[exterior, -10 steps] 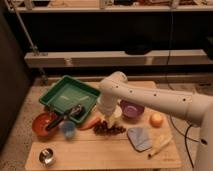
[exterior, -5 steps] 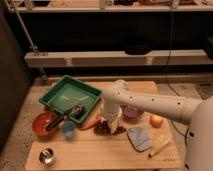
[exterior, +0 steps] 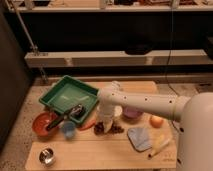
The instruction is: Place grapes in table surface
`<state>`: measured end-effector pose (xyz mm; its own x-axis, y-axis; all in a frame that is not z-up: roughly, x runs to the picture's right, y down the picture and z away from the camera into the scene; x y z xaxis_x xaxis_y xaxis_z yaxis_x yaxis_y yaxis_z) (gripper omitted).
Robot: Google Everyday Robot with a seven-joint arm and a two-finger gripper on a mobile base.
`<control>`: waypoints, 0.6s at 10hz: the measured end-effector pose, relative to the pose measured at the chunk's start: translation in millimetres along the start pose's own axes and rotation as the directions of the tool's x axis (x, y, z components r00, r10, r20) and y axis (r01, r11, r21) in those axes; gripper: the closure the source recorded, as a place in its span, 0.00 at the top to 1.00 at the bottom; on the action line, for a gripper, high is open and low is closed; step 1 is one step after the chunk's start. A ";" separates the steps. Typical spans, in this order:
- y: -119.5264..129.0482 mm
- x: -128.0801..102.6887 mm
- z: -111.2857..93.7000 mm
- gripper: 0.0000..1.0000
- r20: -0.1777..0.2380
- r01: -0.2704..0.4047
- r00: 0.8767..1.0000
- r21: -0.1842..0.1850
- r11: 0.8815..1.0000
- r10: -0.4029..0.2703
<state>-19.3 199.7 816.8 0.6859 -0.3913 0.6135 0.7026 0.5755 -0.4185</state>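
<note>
From where I stood, the small bunch of dark purple-brown grapes (exterior: 112, 129) was low at the middle of the light wooden rectangular surface (exterior: 100, 152). It sat just in front of the green plastic tray (exterior: 60, 95), between the small blue cup (exterior: 68, 130) and the flat grey-blue pad (exterior: 138, 137). The berries looked to be resting on the wood itself, not in any bowl or in the tray, so I judged this to be the picking up, with the placing still to come. The view was too poor there for me to swear that the bunch bore its full weight on the boards.

The end effector (exterior: 103, 124) hung straight down from the white arm (exterior: 150, 102), which reached in from the right. Its tip was right at the middle of the bunch, seemingly touching it. The wrist housing covered the working end, so I could not tell how wide it stood, nor whether it gripped the grapes or merely met them.

What was left for now was to close firmly on the bunch and lift it. An orange carrot (exterior: 88, 125) lay just beside the tip on the left, and a pale purple bowl (exterior: 132, 113) sat close behind on the right. A straight rise seemed the safest way out
</note>
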 end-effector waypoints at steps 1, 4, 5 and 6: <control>0.3 0.0 0.9 0.18 0.002 -0.002 1.000 0.000 1.000 0.002; 3.0 1.9 -5.4 0.00 0.014 -0.007 1.000 0.030 1.000 0.007; 3.8 1.7 -17.5 0.00 0.012 -0.005 1.000 0.052 0.999 0.004; 4.0 -0.4 -36.3 0.00 0.004 0.002 1.000 0.079 0.997 -0.002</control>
<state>-9.9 176.1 790.6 0.6838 -0.3899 0.6168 0.6868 0.6294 -0.3635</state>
